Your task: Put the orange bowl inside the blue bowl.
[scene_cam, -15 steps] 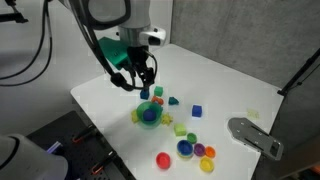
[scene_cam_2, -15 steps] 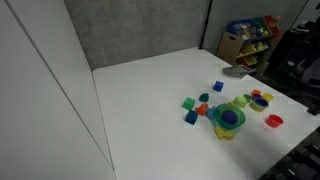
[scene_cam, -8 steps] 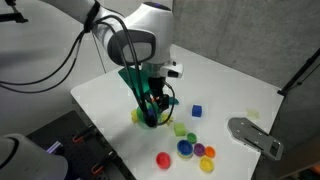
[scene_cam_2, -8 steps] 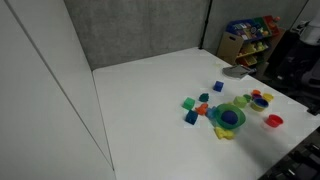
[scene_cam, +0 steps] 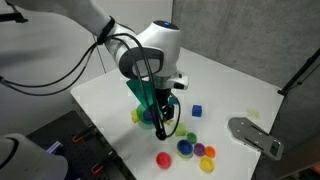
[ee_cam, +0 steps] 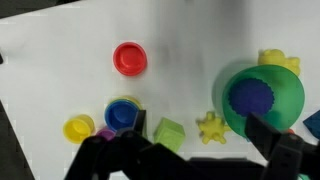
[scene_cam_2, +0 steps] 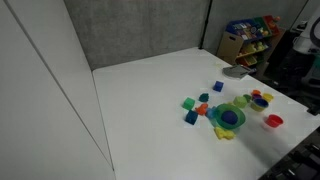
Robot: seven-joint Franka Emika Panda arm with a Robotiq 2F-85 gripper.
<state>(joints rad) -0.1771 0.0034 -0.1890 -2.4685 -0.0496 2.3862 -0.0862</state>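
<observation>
The orange bowl (ee_cam: 130,59) is small, round and orange; it stands beside the purple and yellow bowls on the white table (ee_cam: 60,60). It also shows in both exterior views (scene_cam: 163,158) (scene_cam_2: 274,122). The blue bowl (ee_cam: 123,113) is bright blue and stands a little apart from it, next to small yellow and purple pieces; it also shows in an exterior view (scene_cam: 185,148). My gripper (ee_cam: 200,150) is open and empty. It hangs above the toys, between the blue bowl and the large green bowl, and touches neither task bowl. In an exterior view the gripper (scene_cam: 162,128) is over the toy cluster.
A green bowl with a dark blue bowl inside (ee_cam: 262,98) sits under my right finger. A yellow star piece (ee_cam: 211,126) and a green cube (ee_cam: 168,132) lie between the fingers. A blue cube (scene_cam: 197,111) and a grey metal plate (scene_cam: 255,135) lie further off.
The arm has swung from the back of the table forward and down over the toy cluster, nearer the small bowls. The bowls have not moved.
</observation>
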